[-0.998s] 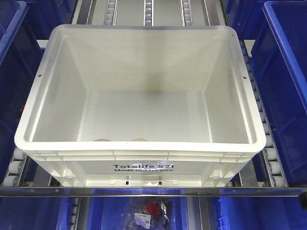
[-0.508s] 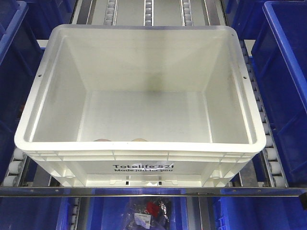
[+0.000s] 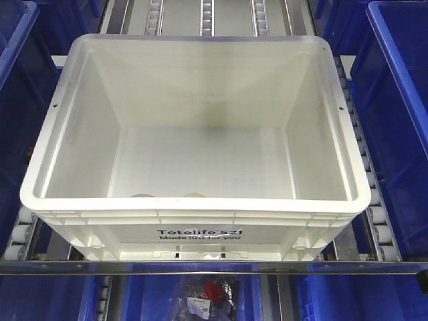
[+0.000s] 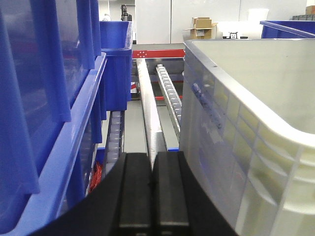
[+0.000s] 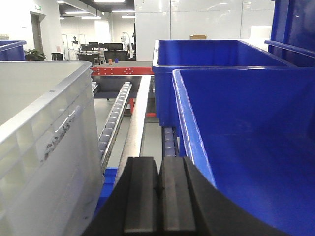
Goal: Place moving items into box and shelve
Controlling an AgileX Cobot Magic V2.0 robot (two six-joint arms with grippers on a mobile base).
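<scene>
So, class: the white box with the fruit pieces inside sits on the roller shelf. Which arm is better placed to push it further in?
Neither clearly. The left end effector, shut, sits beside the box's left wall; the right end effector, shut, mirrors it on the right. A two-arm push looks likeliest.

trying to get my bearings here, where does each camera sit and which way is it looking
Front view: above and in front of the shelf, looking down into the white box on the roller rails; two small items peek over the near rim; a bit of the right gripper shows at the lower right edge.
Left wrist view: beside the box's left wall, looking along the rails past blue bins; the shut left gripper shows.
Right wrist view: beside the box's right wall, blue bins on its right; the shut right gripper shows.
All three views share the white box.
</scene>
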